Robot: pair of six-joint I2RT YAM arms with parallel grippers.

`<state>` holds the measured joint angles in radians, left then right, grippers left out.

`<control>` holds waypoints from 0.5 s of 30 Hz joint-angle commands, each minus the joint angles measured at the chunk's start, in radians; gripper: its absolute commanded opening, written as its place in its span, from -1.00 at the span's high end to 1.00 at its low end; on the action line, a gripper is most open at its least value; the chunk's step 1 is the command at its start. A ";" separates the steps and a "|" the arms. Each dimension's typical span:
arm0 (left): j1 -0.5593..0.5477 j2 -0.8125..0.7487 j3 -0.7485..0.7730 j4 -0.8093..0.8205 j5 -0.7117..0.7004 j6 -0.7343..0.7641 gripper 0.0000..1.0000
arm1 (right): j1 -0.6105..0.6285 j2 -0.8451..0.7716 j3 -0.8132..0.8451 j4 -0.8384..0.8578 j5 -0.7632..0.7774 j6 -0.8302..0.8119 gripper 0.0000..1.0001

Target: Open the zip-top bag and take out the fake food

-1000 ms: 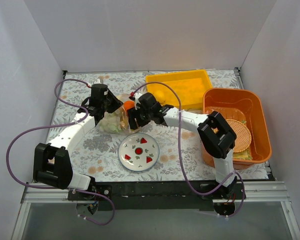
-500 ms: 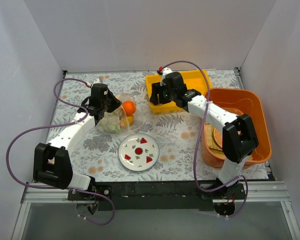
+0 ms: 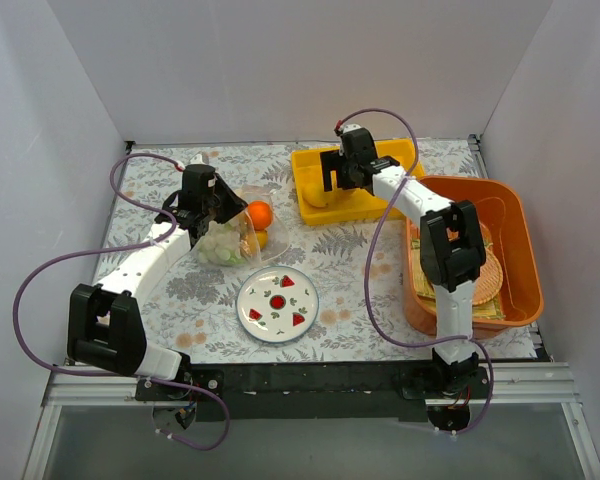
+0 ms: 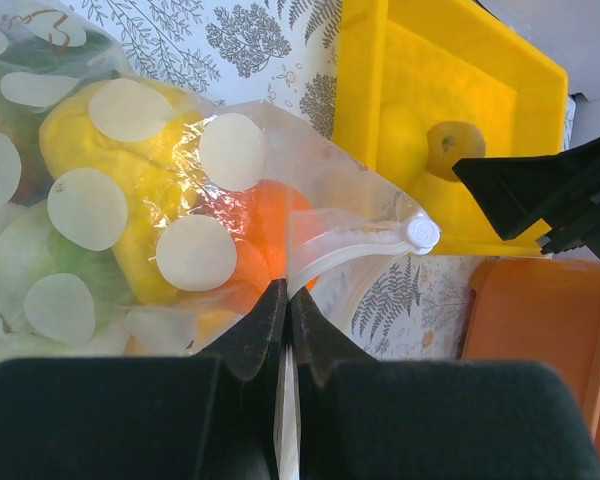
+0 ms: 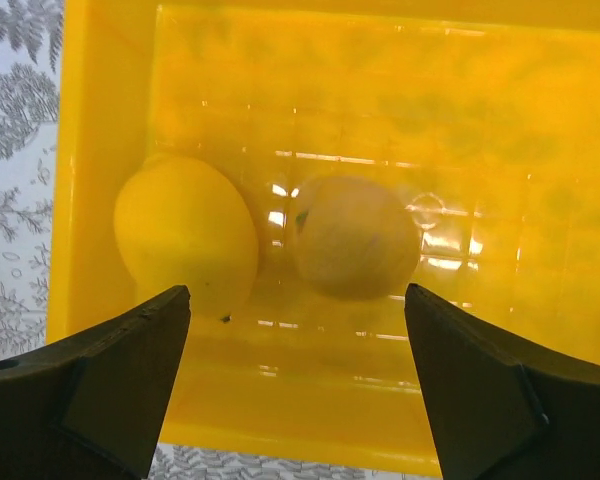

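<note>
A tabletop [image 3: 350, 262] covered with a grey leaf-patterned cloth is shown. On it an orange rectangular plastic tub [image 3: 512, 212] is set to the right of a round white plate with red painted fruit motifs [image 3: 277, 303]. A yellow rectangular plastic tray [image 3: 405, 158] is placed beyond the plate and to its right. A clear crinkly zip-top bag [image 3: 232, 238] is found just beyond the plate and to its left, resting on the tabletop. The plate itself is set near the front edge, between the two arms. The left pincer [image 4: 283, 320] is closed tight on the bag's zip-strip edge on the side away from the plate, and the white strip is pinched between its black jaws. The right pincer [image 5: 295, 296] is held wide open above the tray, far from the plate, and nothing is gripped in it. A round orange plastic fruit [image 4: 270, 225] and a yellow lemon-like fruit [image 4: 130, 170] are seen through the bag's film, with small pale green-white pieces [image 3: 220, 250] packed at the end nearest the plate. Another yellow lemon and a round brownish-orange fruit are seen lying side by side in the tray under the open pincer.
</note>
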<state>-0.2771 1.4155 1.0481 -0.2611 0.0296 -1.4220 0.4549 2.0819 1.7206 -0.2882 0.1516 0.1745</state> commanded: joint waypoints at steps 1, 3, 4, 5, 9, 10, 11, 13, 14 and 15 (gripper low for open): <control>0.000 -0.013 0.027 0.000 0.029 0.014 1.00 | 0.013 -0.077 0.033 -0.039 -0.018 -0.001 -0.90; 0.001 -0.009 0.033 0.003 0.038 0.012 1.00 | 0.021 -0.141 -0.062 -0.008 -0.064 0.035 -0.82; 0.001 -0.009 0.032 0.003 0.039 0.006 1.00 | 0.034 -0.216 -0.097 0.026 -0.131 0.084 -0.77; 0.001 -0.009 0.032 0.005 0.043 0.006 1.00 | 0.047 -0.256 -0.149 0.056 -0.177 0.111 -0.71; 0.001 -0.007 0.033 0.010 0.052 0.001 1.00 | 0.129 -0.420 -0.385 0.243 -0.297 0.241 -0.30; 0.000 -0.004 0.032 0.011 0.053 0.000 1.00 | 0.175 -0.443 -0.401 0.268 -0.334 0.265 -0.25; -0.001 -0.004 0.033 0.014 0.053 -0.005 1.00 | 0.198 -0.444 -0.404 0.277 -0.349 0.287 -0.19; -0.001 -0.003 0.035 0.016 0.052 -0.005 1.00 | 0.263 -0.419 -0.398 0.336 -0.360 0.312 -0.04; -0.001 -0.003 0.033 0.017 0.050 -0.008 1.00 | 0.280 -0.404 -0.386 0.349 -0.368 0.318 0.00; -0.001 -0.001 0.036 0.017 0.050 -0.006 1.00 | 0.294 -0.386 -0.369 0.359 -0.372 0.335 0.06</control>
<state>-0.2771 1.4189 1.0481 -0.2565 0.0689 -1.4250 0.6731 1.6459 1.3315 -0.0837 -0.1261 0.4095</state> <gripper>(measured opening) 0.015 0.513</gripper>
